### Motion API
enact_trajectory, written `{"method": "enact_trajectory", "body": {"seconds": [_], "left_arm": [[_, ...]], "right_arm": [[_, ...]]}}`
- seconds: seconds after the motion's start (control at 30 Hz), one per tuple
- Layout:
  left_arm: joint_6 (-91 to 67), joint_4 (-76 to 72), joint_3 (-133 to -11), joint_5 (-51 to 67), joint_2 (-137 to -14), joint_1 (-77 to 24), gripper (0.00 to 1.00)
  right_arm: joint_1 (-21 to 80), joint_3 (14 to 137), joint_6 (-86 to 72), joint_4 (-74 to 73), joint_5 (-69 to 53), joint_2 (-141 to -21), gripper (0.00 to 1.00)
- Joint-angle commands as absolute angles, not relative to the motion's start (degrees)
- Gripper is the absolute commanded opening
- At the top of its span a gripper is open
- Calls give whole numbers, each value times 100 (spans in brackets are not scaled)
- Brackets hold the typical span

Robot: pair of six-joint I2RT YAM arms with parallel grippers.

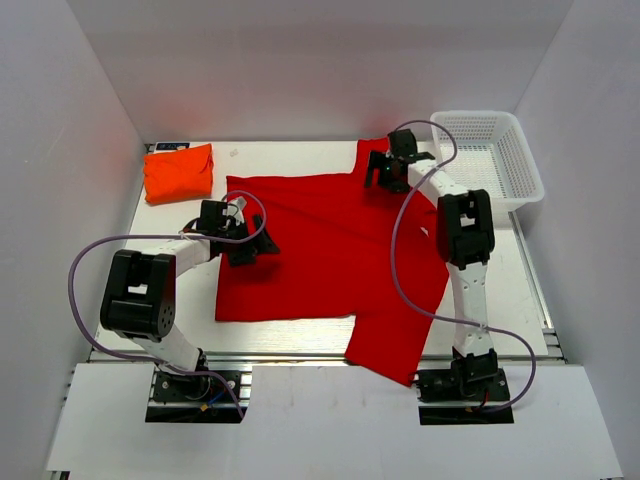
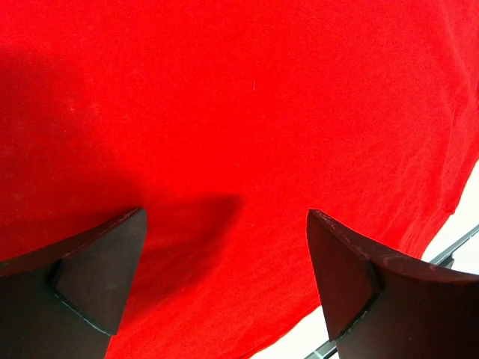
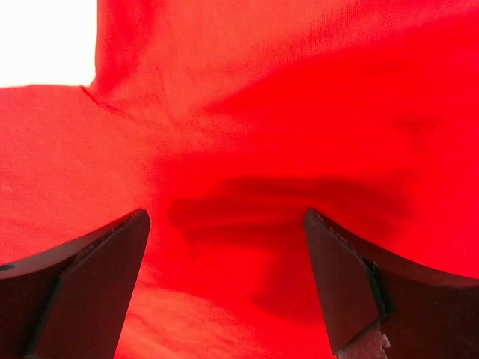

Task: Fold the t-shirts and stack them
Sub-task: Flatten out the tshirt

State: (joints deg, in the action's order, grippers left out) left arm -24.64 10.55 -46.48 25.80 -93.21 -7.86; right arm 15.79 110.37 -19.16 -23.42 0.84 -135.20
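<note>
Red t-shirt (image 1: 320, 250) lies spread out; orange t-shirt (image 1: 179, 172) folded, far-left.

Left arm (image 1: 150, 275) bent inward, left fingers (image 2: 90, 277) spread; right arm (image 1: 462, 235) stretched forward, right fingers (image 3: 352, 288) spread.

Beneath my left pincer (image 1: 243, 243) and right pincer (image 1: 386, 172) the spread shirt (image 1: 320, 260) lies on the desk (image 1: 510, 290). I see the folded shirt (image 1: 180, 173) behind and left of the left pincer, and the basket (image 1: 522, 165) to the right of the right pincer.
</note>
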Motion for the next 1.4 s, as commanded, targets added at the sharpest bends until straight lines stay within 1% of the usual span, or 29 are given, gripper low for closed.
{"method": "enact_trajectory", "body": {"seconds": [0.0,0.17,0.5,0.6,0.7,0.77,0.8,0.87,0.9,1.0,1.1,1.17,1.2,1.37], "left_arm": [[-2382,2285,-4263,1802,-9642,-721,100],[-2435,2627,-4061,1802,-9694,-773,100],[-2671,3295,-3683,1573,-9080,-773,100],[-2724,3165,-3735,1503,-8957,-721,100],[-2725,2612,-4024,1617,-8895,-721,100],[-2725,2216,-4524,1766,-8982,-721,100],[-2725,2163,-5014,1767,-9061,-721,100],[-2567,2258,-5561,1767,-9350,-782,100],[-2506,2328,-6068,1767,-9447,-782,100],[-2347,2531,-6878,1521,-9825,-782,100],[-2285,2584,-7450,1319,-10106,-712,100],[-2232,2584,-7933,1116,-10466,-712,100],[-2163,2584,-8119,1064,-10633,-712,100],[-1926,2584,-9595,949,-12127,-712,100]], "right_arm": [[1328,11406,-1986,-2751,-446,-14053,90],[1266,11584,-2065,-2654,-484,-14300,90],[1134,11540,-2451,-2540,-123,-14265,90],[1151,11435,-2382,-2417,-307,-14204,90],[1169,11119,-2163,-2093,-605,-13993,90],[1204,11031,-1961,-1890,-878,-13852,90],[1222,11022,-1795,-1803,-914,-13747,90],[1283,10995,-1574,-1776,-879,-13536,90],[1309,10926,-1364,-1645,-862,-13283,90],[1353,10715,-1135,-1486,-616,-13009,90],[1424,10469,-941,-1467,-239,-12482,90],[1450,10345,-958,-1512,-71,-12175,90],[1476,10040,-993,-1520,-18,-12086,90],[1468,9116,-1519,-1564,580,-11356,90]]}}
